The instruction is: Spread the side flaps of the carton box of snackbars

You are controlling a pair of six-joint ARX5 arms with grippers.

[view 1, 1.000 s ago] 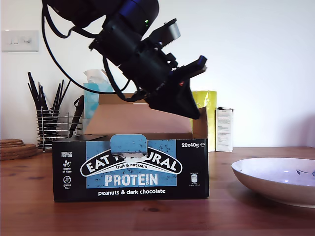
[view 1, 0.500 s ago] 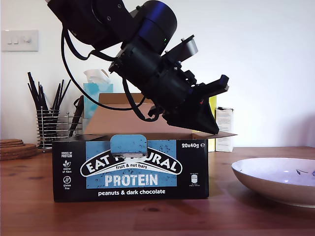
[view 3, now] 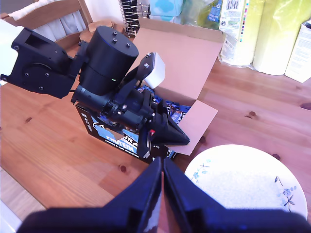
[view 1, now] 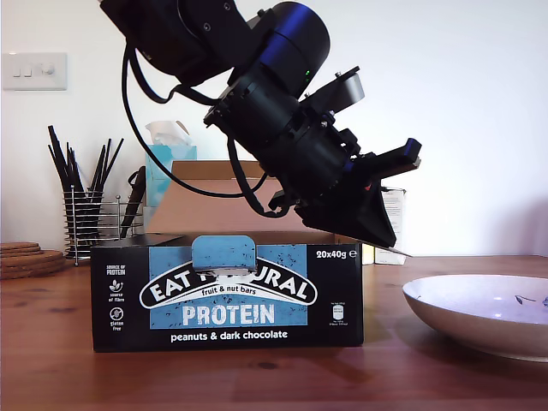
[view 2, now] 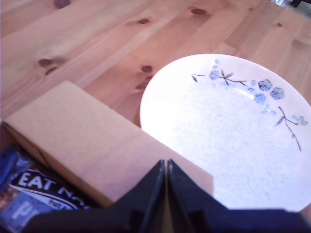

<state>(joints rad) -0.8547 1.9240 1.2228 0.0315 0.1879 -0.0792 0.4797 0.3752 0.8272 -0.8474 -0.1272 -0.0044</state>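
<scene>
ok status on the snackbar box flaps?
My first gripper shut, pressing the side flap outward. My second gripper shut, high above. Carton box open. Plate close beside flap.

A white bowl with blue flowers sits on the wooden table at the exterior view's right, a wire holder of black utensils stands far left beside stacked wooden coasters, a light switch above on the wall.
</scene>
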